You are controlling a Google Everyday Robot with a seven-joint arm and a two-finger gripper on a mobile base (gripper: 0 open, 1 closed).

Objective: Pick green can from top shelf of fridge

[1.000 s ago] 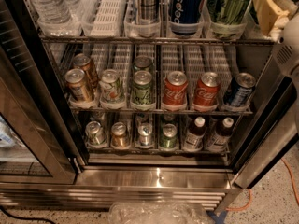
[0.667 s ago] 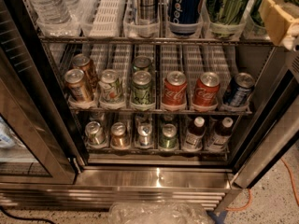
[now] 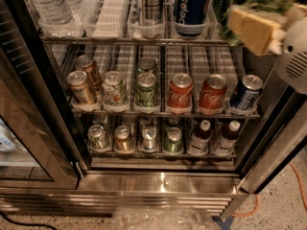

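Tan gripper (image 3: 253, 28) farther left, before green can (image 3: 227, 3)

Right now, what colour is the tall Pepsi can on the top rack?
Pepsi can: blue, white lettering; camera view. Gripper at upper right.

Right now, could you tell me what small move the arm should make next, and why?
Probably carry the held green can to the left. The gripper hangs at the upper right, in front of the can on the top shelf, just right of the blue Pepsi can; it already holds the green can.
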